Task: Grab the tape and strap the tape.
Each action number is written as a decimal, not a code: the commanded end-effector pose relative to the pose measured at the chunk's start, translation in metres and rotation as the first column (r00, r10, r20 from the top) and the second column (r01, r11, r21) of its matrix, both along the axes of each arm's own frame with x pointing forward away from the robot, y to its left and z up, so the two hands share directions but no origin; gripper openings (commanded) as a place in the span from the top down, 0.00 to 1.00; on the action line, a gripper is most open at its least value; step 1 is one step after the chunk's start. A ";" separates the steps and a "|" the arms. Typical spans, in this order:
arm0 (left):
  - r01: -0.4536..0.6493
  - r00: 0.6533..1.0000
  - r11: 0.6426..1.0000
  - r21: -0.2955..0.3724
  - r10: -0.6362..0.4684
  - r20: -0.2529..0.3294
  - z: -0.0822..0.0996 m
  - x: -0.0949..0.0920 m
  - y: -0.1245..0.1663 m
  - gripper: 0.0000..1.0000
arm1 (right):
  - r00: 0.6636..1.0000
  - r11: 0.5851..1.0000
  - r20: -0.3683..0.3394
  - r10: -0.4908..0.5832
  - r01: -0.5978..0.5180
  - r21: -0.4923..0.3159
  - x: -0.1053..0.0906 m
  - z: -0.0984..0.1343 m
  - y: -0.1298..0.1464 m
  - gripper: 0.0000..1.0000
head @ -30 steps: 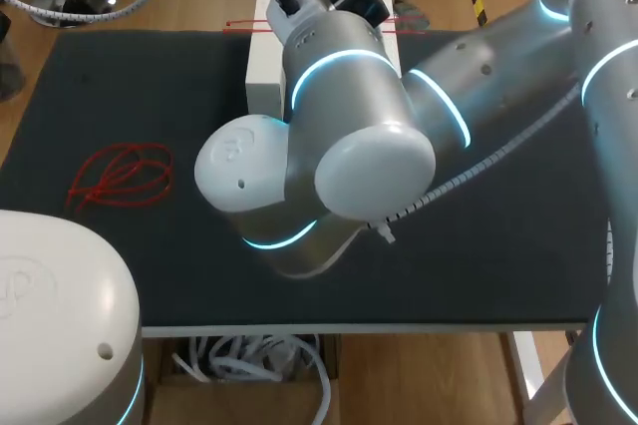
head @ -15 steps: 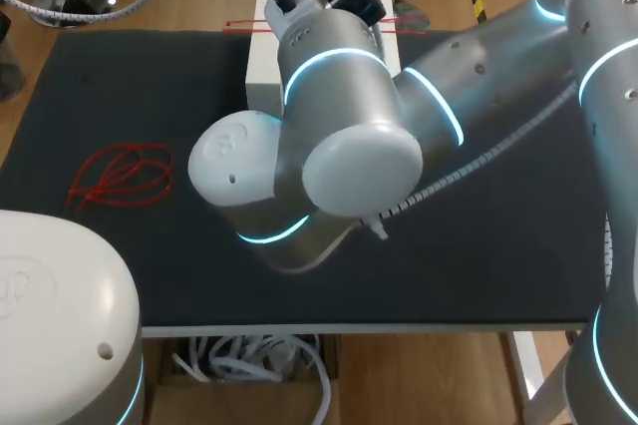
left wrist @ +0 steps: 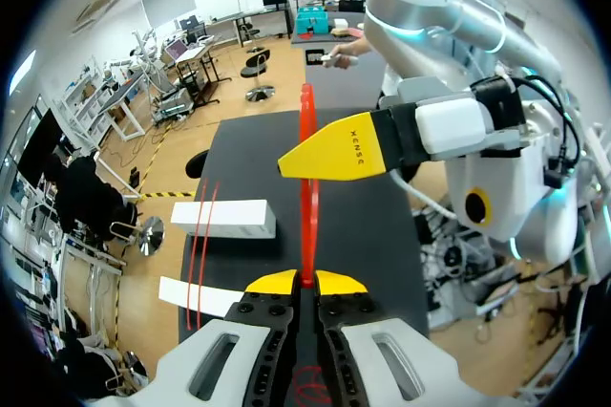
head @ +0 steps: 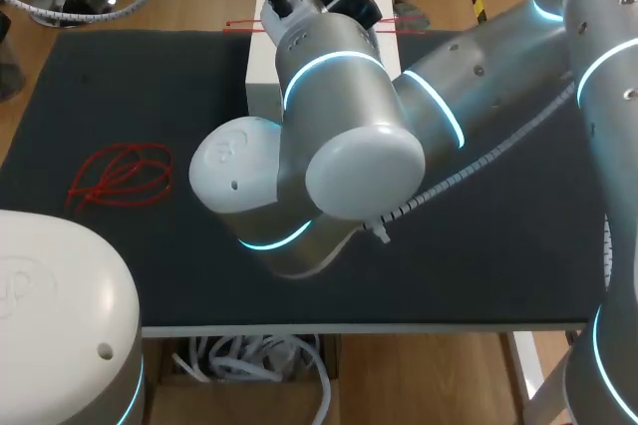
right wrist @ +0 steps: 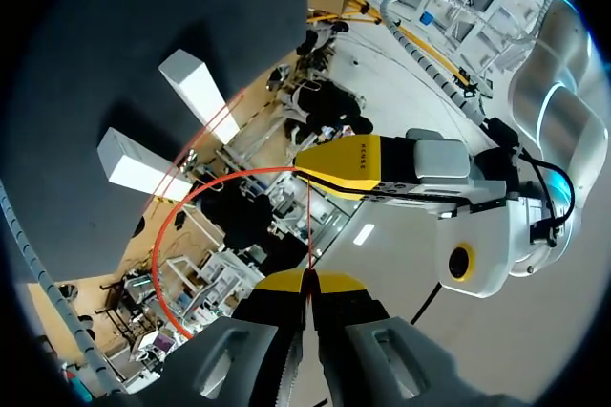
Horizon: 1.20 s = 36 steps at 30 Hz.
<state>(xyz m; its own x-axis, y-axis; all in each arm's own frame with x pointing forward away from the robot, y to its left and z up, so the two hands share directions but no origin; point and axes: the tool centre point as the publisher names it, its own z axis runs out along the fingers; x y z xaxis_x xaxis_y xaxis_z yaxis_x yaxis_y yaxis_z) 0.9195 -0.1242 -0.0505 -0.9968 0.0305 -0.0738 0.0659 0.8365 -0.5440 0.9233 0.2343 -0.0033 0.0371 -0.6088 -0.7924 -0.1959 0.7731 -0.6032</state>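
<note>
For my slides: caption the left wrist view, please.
Left gripper shut on a red strap stretching ahead above the table.

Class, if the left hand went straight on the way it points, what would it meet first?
Probably the table top, though the right hand's yellow finger crosses the red strap in the picture; depth is hard to judge.

The right arm [head: 339, 96] has swung its bulky joints slightly toward nine o'clock above the counter [head: 498, 245], then eased partway back.
</note>
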 end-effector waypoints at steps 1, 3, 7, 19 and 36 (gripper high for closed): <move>0.000 1.000 1.000 0.004 0.000 -0.002 0.001 0.000 0.000 1.00 | 1.000 1.000 -0.005 -0.006 0.006 -0.003 -0.001 0.002 -0.001 1.00; 0.000 1.000 1.000 0.004 0.000 -0.002 0.001 0.000 0.000 1.00 | 1.000 1.000 -0.005 -0.008 0.008 -0.002 0.000 0.002 -0.001 1.00; 0.000 1.000 1.000 0.004 0.000 -0.002 0.001 0.000 0.000 1.00 | 1.000 1.000 -0.003 -0.010 0.010 -0.001 0.000 0.002 0.000 1.00; 0.000 1.000 1.000 0.004 0.000 -0.002 0.001 0.000 0.000 1.00 | 1.000 1.000 -0.007 -0.005 0.005 0.001 0.000 0.001 0.002 1.00; 0.000 1.000 1.000 0.004 0.000 -0.002 0.001 0.000 0.000 1.00 | 0.999 0.997 -0.029 0.034 -0.031 0.068 -0.004 0.002 0.002 1.00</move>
<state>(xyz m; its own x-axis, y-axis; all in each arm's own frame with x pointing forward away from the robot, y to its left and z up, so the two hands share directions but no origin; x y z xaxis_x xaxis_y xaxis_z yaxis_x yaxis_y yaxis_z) 0.9195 -0.1242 -0.0505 -0.9968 0.0305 -0.0737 0.0659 0.8365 -0.5440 0.9213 0.2424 -0.0058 0.0273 -0.5512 -0.8340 -0.2202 0.8105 -0.5428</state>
